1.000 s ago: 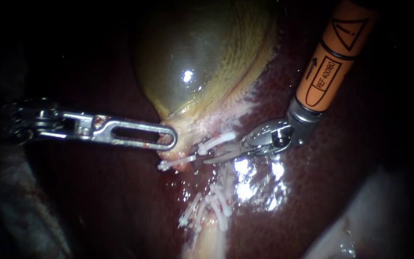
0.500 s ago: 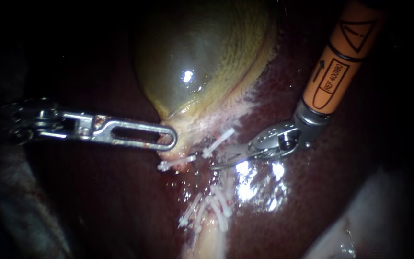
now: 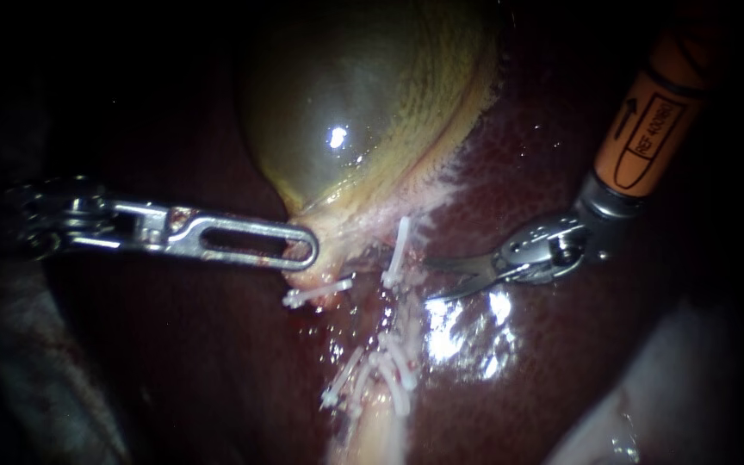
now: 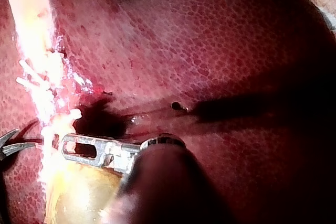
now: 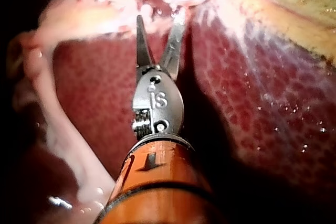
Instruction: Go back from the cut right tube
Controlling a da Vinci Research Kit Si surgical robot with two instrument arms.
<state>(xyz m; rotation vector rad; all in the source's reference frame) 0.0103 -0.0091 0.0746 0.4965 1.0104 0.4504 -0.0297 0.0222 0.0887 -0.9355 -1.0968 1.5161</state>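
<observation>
Endoscope view shows me the dark red, mottled liver (image 3: 579,362) filling the field, with the glossy green-yellow gallbladder (image 3: 363,112) lying on it. My left instrument (image 3: 306,255), silver with long slotted jaws, appears to have them closed on the pale neck of the gallbladder. My right instrument (image 3: 430,277), an orange-sleeved shaft ending in two thin steel blades, sits near the clipped area without touching it. Its blades are parted in a narrow V with nothing between them.

Just ahead of its tips lies the cut right tube (image 3: 401,331), a pale, wet strand. The tube's upper stump carries a white plastic clip (image 3: 399,250) that stands nearly upright.

I judge the tube soft, slippery and easily torn, and its clip liable to be dragged off, so I would take hold of nothing here. The blades should leave along their own shaft, clear of the stump. Any hold, if one were needed, belongs on the tissue beside the clip, never on the clip itself.
</observation>
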